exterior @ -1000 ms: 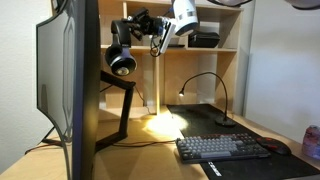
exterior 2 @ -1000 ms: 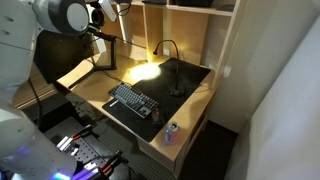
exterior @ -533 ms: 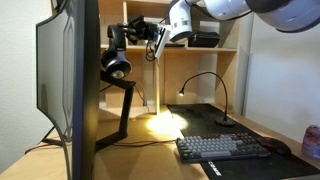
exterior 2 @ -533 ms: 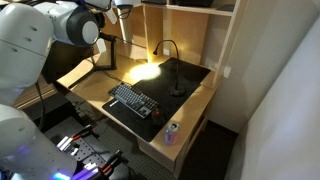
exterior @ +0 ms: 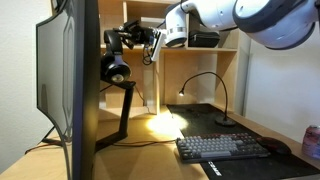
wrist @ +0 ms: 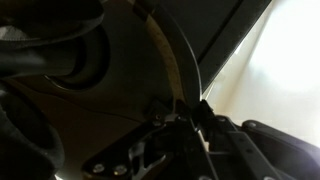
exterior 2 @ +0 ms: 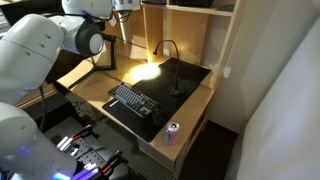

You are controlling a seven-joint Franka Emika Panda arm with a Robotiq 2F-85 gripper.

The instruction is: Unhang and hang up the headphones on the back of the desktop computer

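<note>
Just behind the upper part of the desktop computer (exterior: 85,90), in the upper left of an exterior view, the headphones (exterior: 118,66) hang in the air with one round earcup facing the camera. Whether they touch the dark back of the screen I cannot tell. The gripper (exterior: 133,38) comes in from the right and is closed tight on the arched top of the headphones. In the wrist view the picture is dark and blurred, and only the curved headband (wrist: 175,55) running between the fingers is clear. The white arm (exterior: 250,15) reaches in from the upper right corner.

Below the headphones, the black angled stand arm (exterior: 126,108) goes down to the wooden desk (exterior: 140,152). Behind it, a wooden shelf unit (exterior: 200,50) has open compartments, and the upper one holds a black box (exterior: 205,39).

On the desk, a black gooseneck lamp (exterior: 223,120) throws a bright spot on the wood, and a black keyboard (exterior: 222,148) lies on a dark mat (exterior 2: 190,75). A can (exterior 2: 171,132) stands upright near the front edge of the desk, well apart from the screen. What is inside it I cannot see.
</note>
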